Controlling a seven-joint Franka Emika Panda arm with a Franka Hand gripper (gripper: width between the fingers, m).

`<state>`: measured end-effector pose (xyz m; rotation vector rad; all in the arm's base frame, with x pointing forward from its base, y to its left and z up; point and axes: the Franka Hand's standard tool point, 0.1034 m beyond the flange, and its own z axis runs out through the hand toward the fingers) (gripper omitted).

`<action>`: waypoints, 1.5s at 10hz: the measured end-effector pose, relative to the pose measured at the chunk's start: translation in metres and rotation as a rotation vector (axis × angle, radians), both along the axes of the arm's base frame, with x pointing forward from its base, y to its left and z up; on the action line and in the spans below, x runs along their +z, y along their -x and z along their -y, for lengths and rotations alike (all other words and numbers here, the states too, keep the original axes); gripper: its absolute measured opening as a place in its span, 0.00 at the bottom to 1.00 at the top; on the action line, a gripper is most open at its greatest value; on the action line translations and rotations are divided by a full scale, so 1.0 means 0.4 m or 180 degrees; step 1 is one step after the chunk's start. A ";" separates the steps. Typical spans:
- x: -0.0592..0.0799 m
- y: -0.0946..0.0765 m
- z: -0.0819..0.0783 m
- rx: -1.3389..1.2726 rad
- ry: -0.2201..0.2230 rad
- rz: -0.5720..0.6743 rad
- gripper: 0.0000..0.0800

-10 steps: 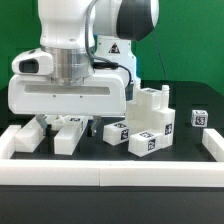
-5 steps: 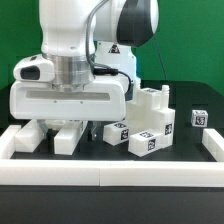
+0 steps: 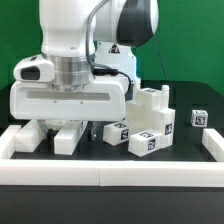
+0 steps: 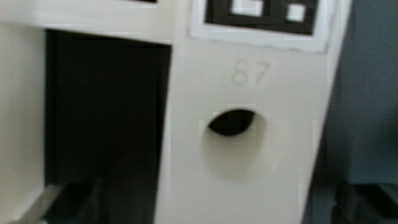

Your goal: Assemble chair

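- Green backdrop stood behind a black worktop [image 3: 186, 147], fenced along the front by a low white rail [image 3: 110, 176].
- Arm [image 3: 75, 30] was bent low, and its hand [image 3: 58, 126] hung just above the worktop at the exterior view's left.
- Hand's jaws stood wide apart. The wrist view showed them straddling a white part [image 4: 240, 140] with a tag [image 4: 267, 15] at one end and a round hole [image 4: 231, 123] in its face. No clamp on it was visible.
- Two bars of one white piece [image 3: 66, 138] lay directly under the hand in the exterior view. The right-hand one was the part in the wrist view.
- Chair was not yet built and its pieces sat apart.
- A stepped stack [image 3: 150, 110] of tagged blocks stood near the middle, with tagged blocks [image 3: 116, 130] touching or just beside its foot. Whether any were truly joined could not be told.
- One small cube [image 3: 199, 118] stood alone towards the exterior view's right, well apart from the hand.
- By my judgement the task was early to midway. The part under the hand was about to be picked up, and most of the joining remained.
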<state>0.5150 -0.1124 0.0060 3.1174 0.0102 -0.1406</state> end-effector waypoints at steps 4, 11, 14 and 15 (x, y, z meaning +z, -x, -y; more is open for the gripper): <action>0.000 0.000 0.001 0.0000 0.0001 0.0001 0.36; 0.079 -0.034 -0.034 -0.0062 -0.0046 0.0084 0.36; 0.155 -0.042 -0.046 -0.0074 -0.0141 0.0046 0.36; 0.177 -0.045 -0.041 -0.0083 -0.0160 0.0040 0.36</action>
